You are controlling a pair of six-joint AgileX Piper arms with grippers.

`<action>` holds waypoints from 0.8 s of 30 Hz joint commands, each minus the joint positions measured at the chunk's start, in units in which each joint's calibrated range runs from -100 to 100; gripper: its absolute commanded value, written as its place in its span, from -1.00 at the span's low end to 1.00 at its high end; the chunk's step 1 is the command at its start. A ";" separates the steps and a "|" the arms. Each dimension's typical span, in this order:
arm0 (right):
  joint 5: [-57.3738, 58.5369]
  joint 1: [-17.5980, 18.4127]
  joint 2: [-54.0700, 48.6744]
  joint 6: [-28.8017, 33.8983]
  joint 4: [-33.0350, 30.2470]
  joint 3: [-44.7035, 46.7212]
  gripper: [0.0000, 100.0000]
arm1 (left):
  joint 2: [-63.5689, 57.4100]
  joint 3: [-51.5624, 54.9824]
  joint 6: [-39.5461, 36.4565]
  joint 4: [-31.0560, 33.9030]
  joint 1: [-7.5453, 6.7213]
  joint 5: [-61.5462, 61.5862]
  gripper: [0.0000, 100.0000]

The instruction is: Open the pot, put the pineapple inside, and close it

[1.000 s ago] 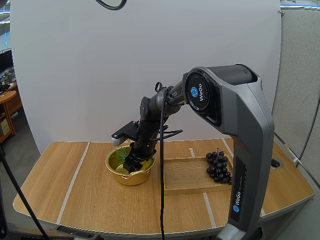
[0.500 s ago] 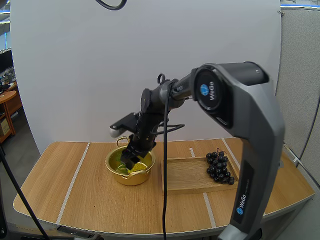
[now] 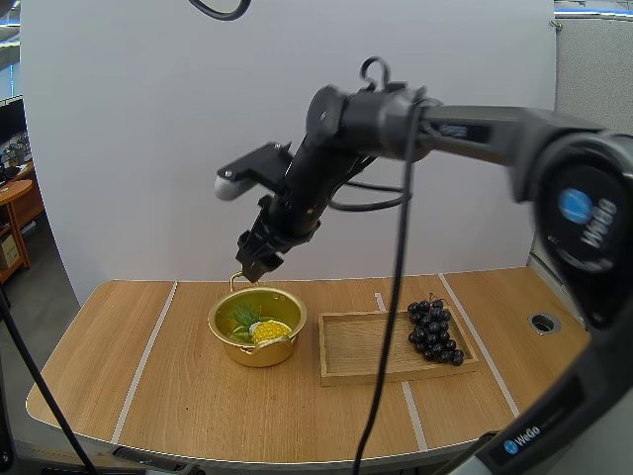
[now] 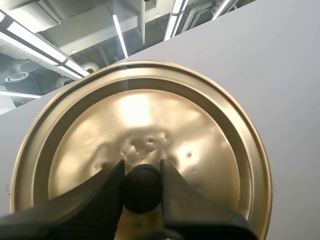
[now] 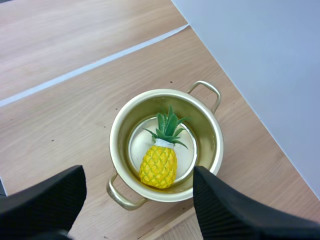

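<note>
Tabletop: pineapple in pot; lid (in left gripper)

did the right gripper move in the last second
Yes. The right gripper has lifted up out of the pot and now hangs above its back rim, leaving the pineapple inside.

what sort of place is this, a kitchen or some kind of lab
Probably a robot test bench, not a kitchen: a wooden table marked with pale lines, a small pineapple lying in a gold pot, and the left gripper holding the lid by its knob.
</note>
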 commanded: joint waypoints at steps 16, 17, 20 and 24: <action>3.14 0.08 -31.18 6.58 -7.42 18.77 1.00 | -0.34 -0.60 -0.61 -0.06 -0.18 -1.96 -1.00; 3.14 0.08 -32.45 6.96 -7.87 20.23 1.00 | -0.34 -0.60 -0.61 -0.06 -0.18 -1.96 -1.00; 3.14 0.08 -35.54 7.33 -8.35 24.04 0.98 | -0.34 -0.60 -0.61 -0.06 -0.18 -1.96 -1.00; 4.51 0.08 -38.82 9.83 -8.35 27.61 -0.56 | -0.34 -0.60 -0.61 -0.06 -0.18 -1.96 -1.00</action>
